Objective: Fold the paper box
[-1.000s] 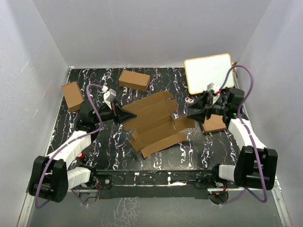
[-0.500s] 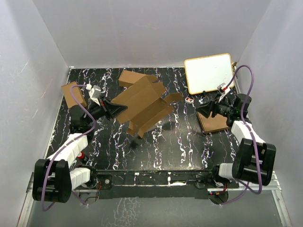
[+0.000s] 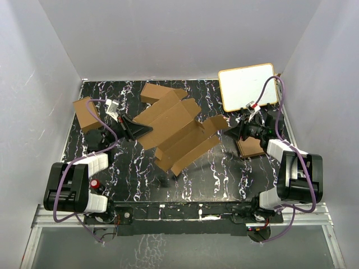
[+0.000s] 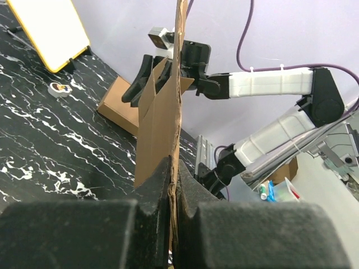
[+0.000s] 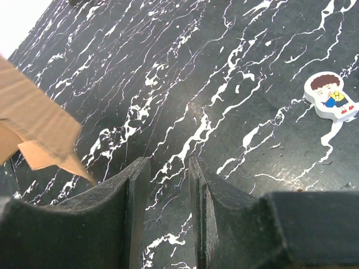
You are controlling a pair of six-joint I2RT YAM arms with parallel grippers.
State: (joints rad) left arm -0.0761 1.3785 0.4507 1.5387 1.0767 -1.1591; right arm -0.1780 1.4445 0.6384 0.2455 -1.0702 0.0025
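Observation:
The paper box point(image 3: 174, 130) is a wide brown die-cut sheet with flaps, held tilted up off the black marbled table point(image 3: 129, 179). My left gripper point(image 3: 147, 130) is shut on its left edge. In the left wrist view the paper box point(image 4: 168, 112) runs edge-on away from the clamped left gripper point(image 4: 173, 175). My right gripper point(image 3: 227, 130) sits just right of the sheet's right flap, its jaws a narrow gap apart with nothing between them. In the right wrist view a corner of the paper box point(image 5: 33, 120) hangs left of the right gripper point(image 5: 168, 168), apart from it.
Two short brown cartons point(image 3: 159, 93) point(image 3: 85, 112) lie at the back left. A yellow-framed whiteboard point(image 3: 247, 85) leans at the back right. A flat brown pile of sheets point(image 3: 252, 147) lies under the right arm. A small cartoon sticker point(image 5: 331, 96) lies on the table.
The left gripper raised the tilted sheet a little higher. The right arm moved lower, and its jaws narrowed.

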